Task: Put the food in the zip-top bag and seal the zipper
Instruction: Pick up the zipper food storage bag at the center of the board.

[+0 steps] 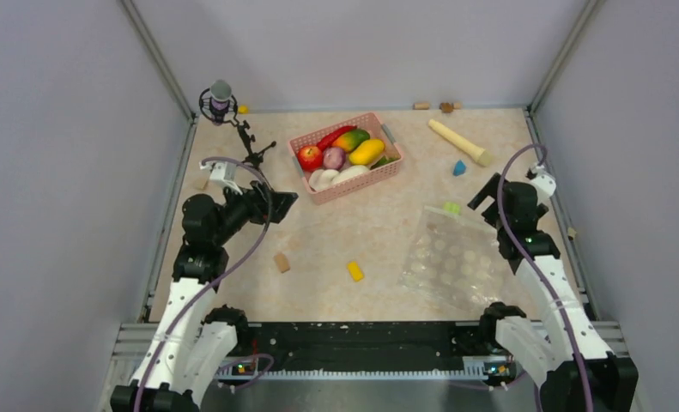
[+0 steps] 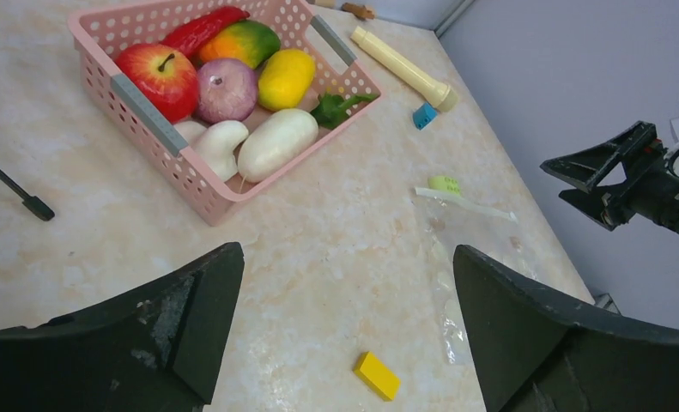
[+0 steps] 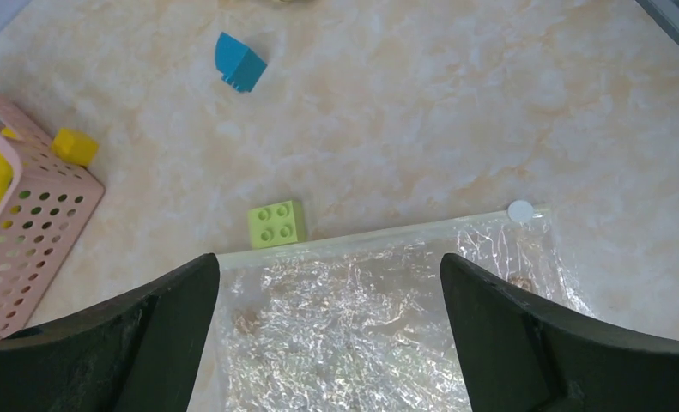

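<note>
The food lies in a pink basket [image 1: 384,172] at the back middle: red apple [image 2: 157,77], purple onion [image 2: 226,88], yellow mango [image 2: 286,77], orange-green mango [image 2: 248,43], red chili [image 2: 203,28] and white pieces [image 2: 275,143]. The clear zip-top bag [image 1: 456,257] lies flat and empty at the front right. Its zipper [image 3: 378,236] runs along the far edge. My left gripper [image 1: 282,204] is open and empty, left of the basket above the table. My right gripper [image 1: 483,196] is open and empty above the bag's mouth edge, with the bag [image 3: 361,326] below its fingers.
A microphone on a small stand [image 1: 221,99] is at the back left. A cream rolling pin [image 1: 461,142] and a blue block [image 1: 460,168] lie at the back right. A green block [image 3: 275,223] touches the zipper. A yellow block [image 1: 355,271] and a tan block [image 1: 281,263] lie in front.
</note>
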`<action>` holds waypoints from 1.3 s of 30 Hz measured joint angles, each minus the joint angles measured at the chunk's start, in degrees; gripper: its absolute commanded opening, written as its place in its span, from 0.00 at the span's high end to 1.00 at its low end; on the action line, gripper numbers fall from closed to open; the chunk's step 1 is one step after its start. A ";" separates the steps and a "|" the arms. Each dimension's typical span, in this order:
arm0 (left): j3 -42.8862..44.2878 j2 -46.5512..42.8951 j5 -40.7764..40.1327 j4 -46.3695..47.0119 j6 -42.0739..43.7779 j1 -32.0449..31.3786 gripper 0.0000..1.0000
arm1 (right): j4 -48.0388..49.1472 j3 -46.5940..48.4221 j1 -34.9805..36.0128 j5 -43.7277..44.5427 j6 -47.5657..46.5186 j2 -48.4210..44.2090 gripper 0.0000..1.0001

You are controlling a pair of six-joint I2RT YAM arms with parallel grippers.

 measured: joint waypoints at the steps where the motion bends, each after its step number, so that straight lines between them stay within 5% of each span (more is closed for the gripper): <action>1: 0.09 0.92 0.28 0.20 -0.13 -0.26 0.03 | -0.55 0.55 0.00 -0.31 -0.33 1.31 0.01; 11: 3.13 12.37 -1.77 0.35 0.33 -8.35 0.03 | -2.45 12.17 0.00 -15.39 -12.55 24.87 0.04; 21: 10.58 24.65 -4.98 -3.04 6.38 -18.49 0.03 | -13.75 35.06 -0.39 -43.21 -56.24 53.64 0.04; 27: 10.62 25.79 -6.32 -4.55 7.76 -18.86 0.03 | -22.82 45.90 -0.87 -45.05 -66.01 62.95 0.04; 33: 10.69 26.16 -7.06 -4.79 8.63 -18.86 0.03 | -27.30 45.81 -0.87 -45.70 -69.35 65.94 0.06; 39: 10.99 27.15 -7.45 -4.94 8.68 -18.86 0.03 | -27.28 45.16 -1.03 -45.81 -71.49 65.92 0.18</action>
